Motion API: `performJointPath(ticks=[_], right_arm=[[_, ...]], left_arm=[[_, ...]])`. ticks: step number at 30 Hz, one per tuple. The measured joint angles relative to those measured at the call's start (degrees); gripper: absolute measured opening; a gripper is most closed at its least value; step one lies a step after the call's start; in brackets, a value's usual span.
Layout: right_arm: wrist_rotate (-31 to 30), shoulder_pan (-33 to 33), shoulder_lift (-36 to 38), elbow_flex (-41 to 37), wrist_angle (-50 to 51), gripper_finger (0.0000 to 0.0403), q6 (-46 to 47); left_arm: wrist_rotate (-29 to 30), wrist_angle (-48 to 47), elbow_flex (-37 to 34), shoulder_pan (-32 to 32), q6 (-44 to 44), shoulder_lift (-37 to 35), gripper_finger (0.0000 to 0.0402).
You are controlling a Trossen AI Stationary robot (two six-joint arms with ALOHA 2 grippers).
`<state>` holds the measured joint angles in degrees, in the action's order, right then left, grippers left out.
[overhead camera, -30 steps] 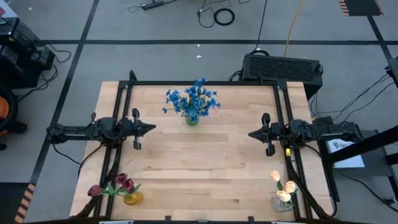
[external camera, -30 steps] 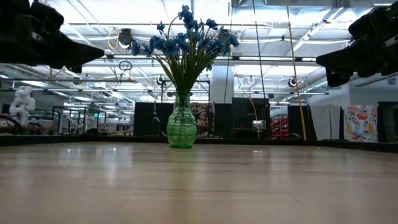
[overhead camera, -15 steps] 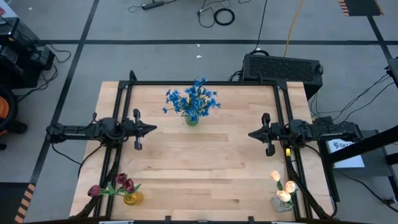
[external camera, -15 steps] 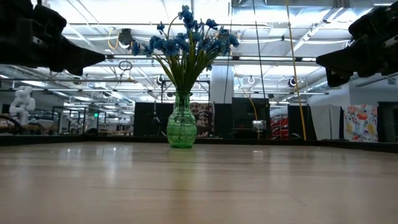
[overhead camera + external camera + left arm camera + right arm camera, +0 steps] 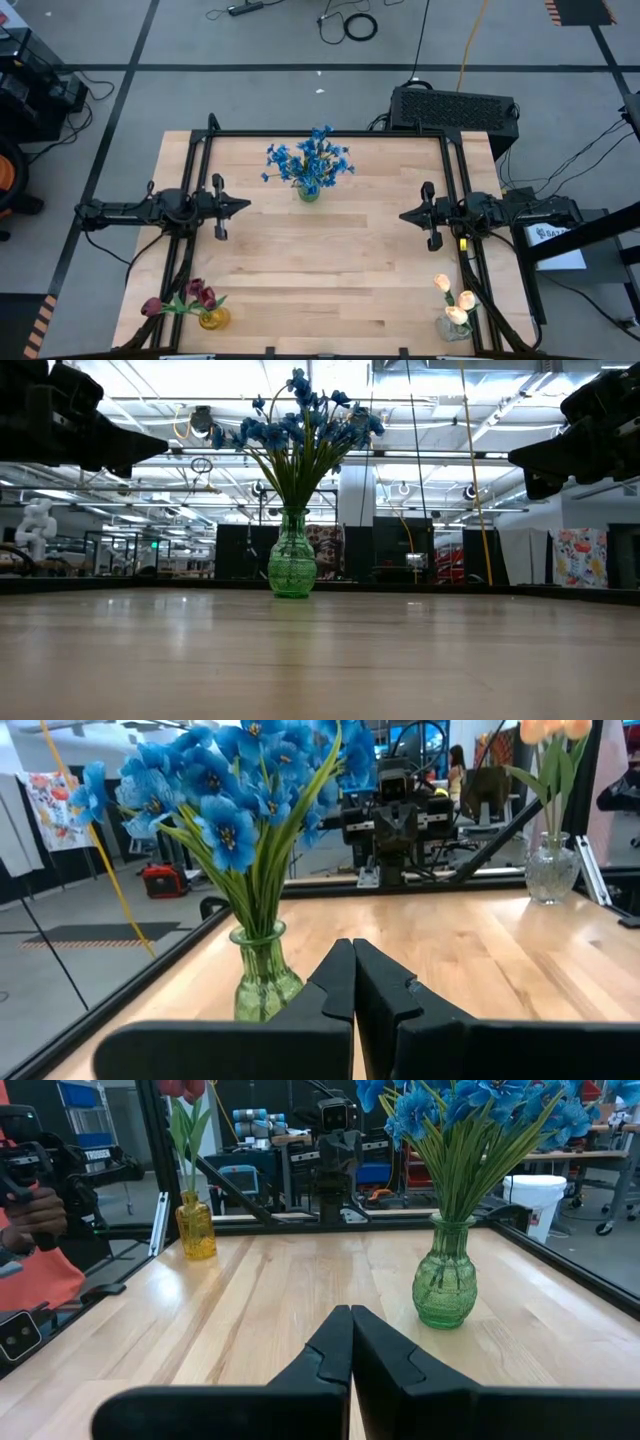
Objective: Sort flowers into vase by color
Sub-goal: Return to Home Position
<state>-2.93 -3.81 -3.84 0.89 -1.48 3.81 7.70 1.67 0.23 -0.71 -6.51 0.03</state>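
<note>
The blue flowers (image 5: pixel 309 161) stand in a green glass vase (image 5: pixel 291 558) near the table's far edge, middle. Dark red tulips (image 5: pixel 196 296) sit in a yellow vase (image 5: pixel 212 319) at the near left corner. Cream-yellow tulips (image 5: pixel 453 299) sit in a clear vase (image 5: pixel 451 327) at the near right corner. My left gripper (image 5: pixel 246 208) hovers shut at the table's left side, pointing right. My right gripper (image 5: pixel 403 214) hovers shut at the right side, pointing left. Both are raised above the table and hold nothing.
A black metal frame (image 5: pixel 325 133) runs around the table's edges. Bare wood (image 5: pixel 325 260) lies between the two grippers and the three vases. A person's hand and orange sleeve (image 5: pixel 30 1240) show beyond the table's left side in the right wrist view.
</note>
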Motion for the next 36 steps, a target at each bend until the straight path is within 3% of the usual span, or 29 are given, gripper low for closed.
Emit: performJointPath(ticks=[36], right_arm=[[-0.17, 0.01, 0.01, -0.07, -0.46, 0.0, -0.14]], left_arm=[[-0.28, 0.58, 0.01, -0.04, 0.09, 1.22, 0.003]])
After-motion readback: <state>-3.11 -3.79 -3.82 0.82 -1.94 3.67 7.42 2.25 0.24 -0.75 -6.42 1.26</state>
